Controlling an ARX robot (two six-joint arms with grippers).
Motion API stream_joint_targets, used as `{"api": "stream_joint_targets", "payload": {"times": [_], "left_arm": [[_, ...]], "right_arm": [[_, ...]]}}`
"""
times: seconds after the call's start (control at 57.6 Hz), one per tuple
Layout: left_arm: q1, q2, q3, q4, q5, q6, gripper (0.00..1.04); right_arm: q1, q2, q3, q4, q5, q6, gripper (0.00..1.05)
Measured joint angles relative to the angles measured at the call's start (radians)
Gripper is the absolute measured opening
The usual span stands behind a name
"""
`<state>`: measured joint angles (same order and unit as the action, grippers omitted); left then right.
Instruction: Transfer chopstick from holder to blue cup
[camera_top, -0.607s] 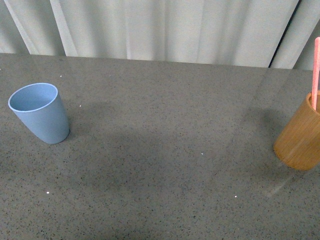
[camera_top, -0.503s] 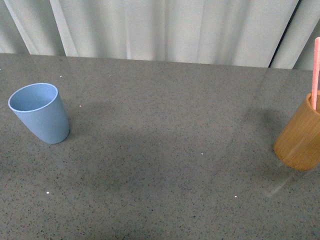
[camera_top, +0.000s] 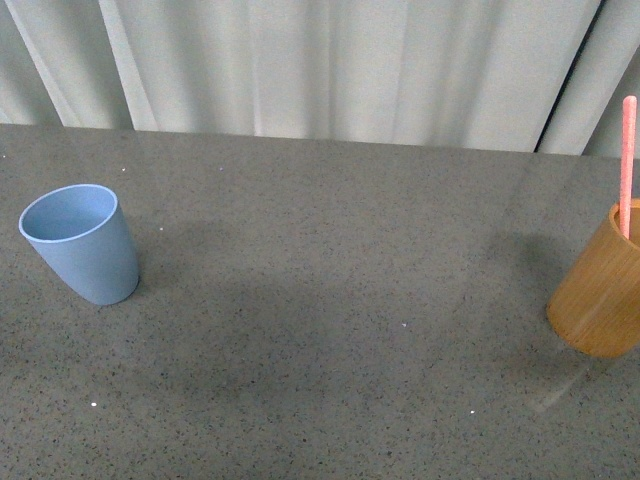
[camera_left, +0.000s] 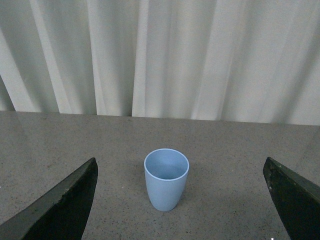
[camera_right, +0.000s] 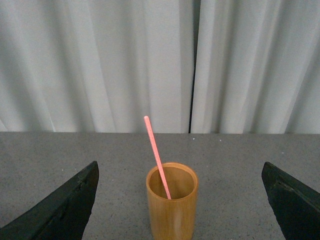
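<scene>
The chopstick (camera_top: 627, 165) stands near-upright in the holder (camera_top: 600, 290) at three o'clock, straight ahead of my right gripper (camera_right: 179, 167); both it and my left gripper (camera_left: 180, 162) gape empty.

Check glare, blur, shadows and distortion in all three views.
Front view: soft even light, broad faint shadows on the table, a pale streak of reflection by the holder; the blue cup looks tilted, likely lens distortion. Left wrist view: cup sharp, fingers dark, featureless. Right wrist view: chopstick sharp, no glare.
</scene>
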<state>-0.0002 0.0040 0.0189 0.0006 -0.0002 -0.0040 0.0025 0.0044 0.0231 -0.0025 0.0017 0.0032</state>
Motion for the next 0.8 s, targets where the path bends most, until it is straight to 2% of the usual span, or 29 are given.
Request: {"api": "stream_joint_targets", "payload": {"times": [0.746,0.781,0.798], "left_arm": [[0.000,0.000,0.000,0.000,0.000,0.000,0.98],[0.006,0.015,0.007,-0.017,0.018,-0.010,0.98],[0.010,0.032,0.023,-0.073,0.056,-0.024,0.98]], "right_arm": [[0.000,0.000,0.000,0.000,0.000,0.000,0.95],[0.000,0.000,0.000,0.000,0.000,0.000,0.95],[0.000,0.000,0.000,0.000,0.000,0.000,0.95]]}}
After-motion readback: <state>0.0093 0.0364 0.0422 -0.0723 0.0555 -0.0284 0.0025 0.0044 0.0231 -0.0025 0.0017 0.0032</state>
